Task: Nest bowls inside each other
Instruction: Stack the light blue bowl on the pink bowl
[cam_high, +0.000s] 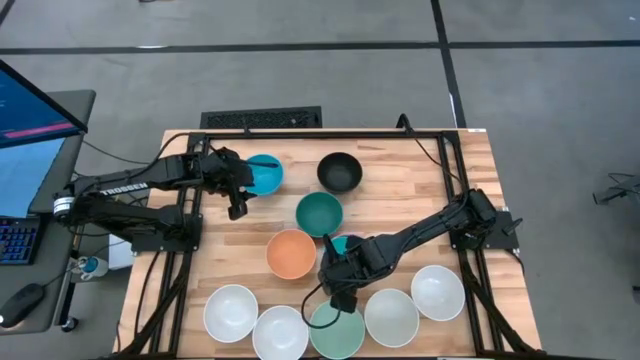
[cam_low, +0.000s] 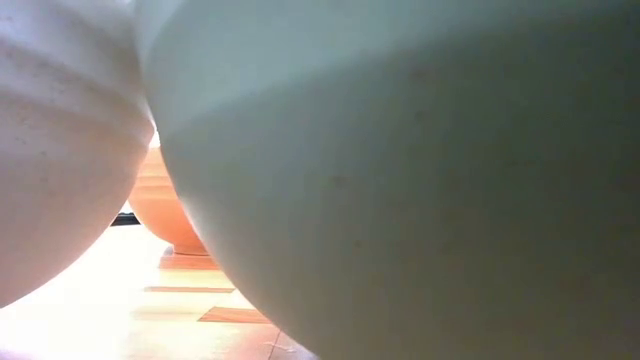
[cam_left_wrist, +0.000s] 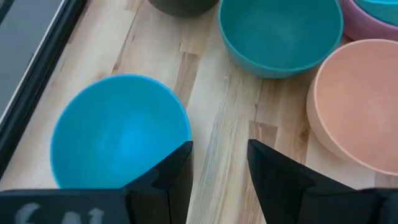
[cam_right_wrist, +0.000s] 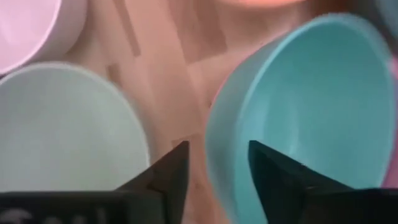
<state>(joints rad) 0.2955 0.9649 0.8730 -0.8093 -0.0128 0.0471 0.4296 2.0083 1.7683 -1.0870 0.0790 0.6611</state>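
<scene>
Bowls stand upright on the wooden table (cam_high: 420, 180): blue (cam_high: 264, 174), black (cam_high: 340, 172), dark green (cam_high: 319, 213), orange (cam_high: 291, 253), mint green (cam_high: 337, 334) and several white ones along the near edge. A turquoise bowl (cam_right_wrist: 317, 106) sits in a pink one (cam_left_wrist: 373, 28), both mostly under the right arm in the high view. My left gripper (cam_left_wrist: 219, 163) is open beside the blue bowl (cam_left_wrist: 118, 134), on its near-left side. My right gripper (cam_right_wrist: 217, 165) is open between the mint bowl (cam_right_wrist: 62, 124) and the turquoise bowl, with the turquoise rim (cam_right_wrist: 214, 134) between its fingers. My right gripper has its fingers on either side of the turquoise bowl's rim (cam_right_wrist: 214, 134), on the bowl's near side, one finger (cam_right_wrist: 277, 171) over the inside and one outside. I cannot tell whether either finger touches it.
The low view is filled by the mint bowl (cam_low: 400, 150) and a white bowl (cam_low: 50, 150), with the orange bowl (cam_low: 170, 210) behind them. A black frame rail (cam_high: 300, 135) runs along the far edge. A monitor (cam_high: 30, 110) stands left of the table.
</scene>
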